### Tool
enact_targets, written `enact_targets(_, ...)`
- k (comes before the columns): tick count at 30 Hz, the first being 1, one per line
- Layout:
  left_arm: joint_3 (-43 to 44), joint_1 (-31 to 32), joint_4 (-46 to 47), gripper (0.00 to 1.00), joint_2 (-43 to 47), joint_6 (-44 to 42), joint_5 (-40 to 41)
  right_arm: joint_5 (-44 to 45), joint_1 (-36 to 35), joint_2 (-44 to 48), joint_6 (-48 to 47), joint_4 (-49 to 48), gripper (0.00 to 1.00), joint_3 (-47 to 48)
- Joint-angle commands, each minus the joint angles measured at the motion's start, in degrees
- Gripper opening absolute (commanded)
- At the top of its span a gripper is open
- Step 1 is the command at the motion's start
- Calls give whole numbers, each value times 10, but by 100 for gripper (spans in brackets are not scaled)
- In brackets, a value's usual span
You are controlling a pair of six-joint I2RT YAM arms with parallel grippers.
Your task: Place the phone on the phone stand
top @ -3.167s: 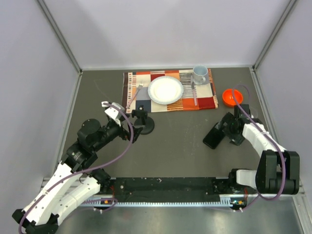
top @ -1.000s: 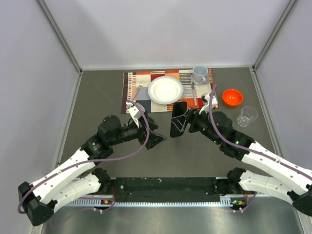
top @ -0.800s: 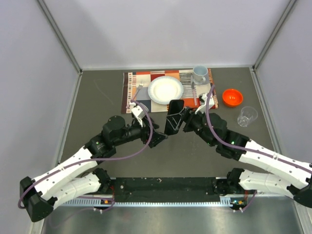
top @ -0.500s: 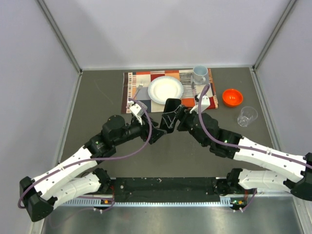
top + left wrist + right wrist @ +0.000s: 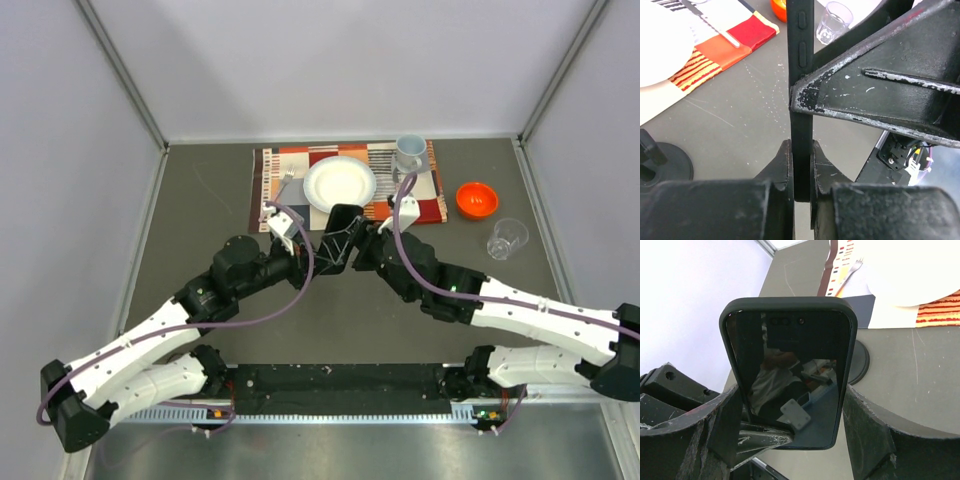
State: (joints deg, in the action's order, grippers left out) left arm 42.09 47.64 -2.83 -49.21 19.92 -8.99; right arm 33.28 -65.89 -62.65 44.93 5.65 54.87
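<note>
The right pincer (image 5: pixel 792 415) pinches the phone (image 5: pixel 788 365) by its two long edges and holds it upright, screen towards its own camera, which leaves both flat faces free. The left pincer (image 5: pixel 800 152) is pressed together on those faces at the phone's lower end, so both seem to grip it at once, probably for a hand-over or a re-grip. The phone stand (image 5: pixel 665 165) sits low, just beside the left pincer and apart from the phone, so the placing is not yet done.
</note>
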Motion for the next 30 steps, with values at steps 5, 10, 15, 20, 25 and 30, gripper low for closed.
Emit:
enact_targets(5,33,0,-54,0,66,-61,7,-253,108,84,-168,28,99,23)
enact_targets(10,33,-1,-89,0,105,-108,-109,-538,202,160,-364,141,99,23)
enact_targets(15,38,-1,-103,0,105,-132,-225,-631,203,153,-501,247,99,66)
enact_targets(20,33,-1,-89,0,114,-118,-265,-784,217,118,-492,243,90,90)
enact_targets(25,19,-1,-53,0,121,-106,-320,-850,219,78,-477,225,80,100)
enact_targets(30,9,-1,-46,0,130,-109,-332,-921,219,72,-380,99,70,78)
